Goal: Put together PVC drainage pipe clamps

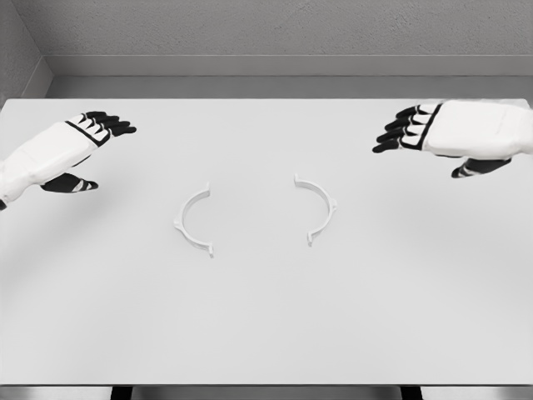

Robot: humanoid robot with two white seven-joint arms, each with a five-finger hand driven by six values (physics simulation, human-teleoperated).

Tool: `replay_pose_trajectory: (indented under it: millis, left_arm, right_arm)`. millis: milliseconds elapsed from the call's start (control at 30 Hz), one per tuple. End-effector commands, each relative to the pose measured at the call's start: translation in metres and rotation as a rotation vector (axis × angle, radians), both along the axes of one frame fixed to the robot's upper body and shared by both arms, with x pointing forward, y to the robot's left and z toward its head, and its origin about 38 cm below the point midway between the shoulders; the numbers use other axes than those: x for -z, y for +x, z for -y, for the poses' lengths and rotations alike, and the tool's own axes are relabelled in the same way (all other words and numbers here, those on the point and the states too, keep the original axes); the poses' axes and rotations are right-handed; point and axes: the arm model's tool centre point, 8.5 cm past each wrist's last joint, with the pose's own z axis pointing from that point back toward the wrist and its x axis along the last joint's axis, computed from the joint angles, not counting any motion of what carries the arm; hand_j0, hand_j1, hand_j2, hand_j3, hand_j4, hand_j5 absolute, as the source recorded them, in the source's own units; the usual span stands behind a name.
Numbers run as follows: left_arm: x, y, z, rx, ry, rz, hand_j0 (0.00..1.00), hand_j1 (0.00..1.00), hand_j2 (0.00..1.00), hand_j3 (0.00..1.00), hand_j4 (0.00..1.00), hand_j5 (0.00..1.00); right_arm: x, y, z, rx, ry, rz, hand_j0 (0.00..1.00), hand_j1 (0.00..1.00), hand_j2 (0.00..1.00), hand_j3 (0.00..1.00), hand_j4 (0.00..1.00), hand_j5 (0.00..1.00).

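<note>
Two white half-ring clamp pieces lie flat on the white table (266, 325), their open sides facing each other with a gap between them. The left clamp half (188, 222) curves like a "C"; the right clamp half (321, 208) mirrors it. My left hand (100, 133) hovers at the far left, well away from the left half, black fingers extended and holding nothing. My right hand (408, 133) hovers at the upper right, fingers stretched toward the middle, also holding nothing. Neither hand touches a clamp piece.
The table's back edge is a little way from a grey wall (266, 33). Its front edge runs along the bottom of the view, with dark legs just showing below.
</note>
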Motion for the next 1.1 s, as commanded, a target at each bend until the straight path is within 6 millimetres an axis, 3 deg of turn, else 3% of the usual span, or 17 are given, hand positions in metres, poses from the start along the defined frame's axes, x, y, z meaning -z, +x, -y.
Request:
replay_pose_trajectory:
  millis: [0,133,300,367,400,433,500,800,967,1067]
  left_arm:
    - [0.0,0.0,-0.002,-0.004,0.003,-0.006,1.0,1.0,1.0,1.0,1.0,1.0]
    - [0.009,0.001,0.001,-0.006,-0.006,-0.022,1.0,1.0,1.0,1.0,1.0,1.0]
    - [0.047,0.003,0.05,0.038,0.05,-0.08,1.0,1.0,1.0,1.0,1.0,1.0]
    - [0.052,0.002,0.056,0.048,0.043,-0.086,1.0,1.0,1.0,1.0,1.0,1.0]
    - [0.049,-0.007,0.066,0.077,0.042,-0.072,1.0,1.0,1.0,1.0,1.0,1.0]
    - [0.048,-0.014,0.073,0.099,0.034,-0.063,1.0,1.0,1.0,1.0,1.0,1.0]
    - [0.049,-0.015,0.082,0.109,0.015,-0.056,1.0,1.0,1.0,1.0,1.0,1.0]
    - [0.055,-0.017,0.092,0.124,0.026,-0.06,1.0,1.0,1.0,1.0,1.0,1.0]
    - [0.06,-0.019,0.094,0.131,0.034,-0.071,1.0,1.0,1.0,1.0,1.0,1.0]
    - [0.062,-0.02,0.099,0.143,0.035,-0.078,1.0,1.0,1.0,1.0,1.0,1.0]
  right_arm:
    - [0.001,-0.002,-0.003,-0.008,-0.004,-0.002,1.0,1.0,1.0,1.0,1.0,1.0]
    - [-0.001,-0.001,-0.003,-0.008,-0.001,0.0,1.0,1.0,1.0,1.0,1.0,1.0]
    - [-0.003,-0.004,-0.006,-0.022,0.034,-0.015,1.0,1.0,1.0,1.0,1.0,1.0]
    - [0.009,-0.004,-0.002,-0.008,0.086,-0.057,1.0,1.0,1.0,1.0,1.0,1.0]
    - [0.023,-0.009,-0.008,-0.01,0.321,-0.011,1.0,1.0,1.0,1.0,1.0,1.0]
    - [0.033,0.0,-0.012,0.089,0.438,0.025,1.0,1.0,1.0,1.0,1.0,1.0]
    - [0.04,0.008,-0.023,0.157,0.458,0.028,1.0,1.0,1.0,1.0,1.0,1.0]
    - [0.056,0.008,-0.047,0.115,0.465,-0.005,1.0,1.0,1.0,1.0,1.0,1.0]
    - [0.086,0.011,-0.061,0.158,0.392,-0.014,1.0,1.0,1.0,1.0,1.0,1.0]
    - [0.106,0.024,-0.065,0.19,0.37,-0.024,1.0,1.0,1.0,1.0,1.0,1.0]
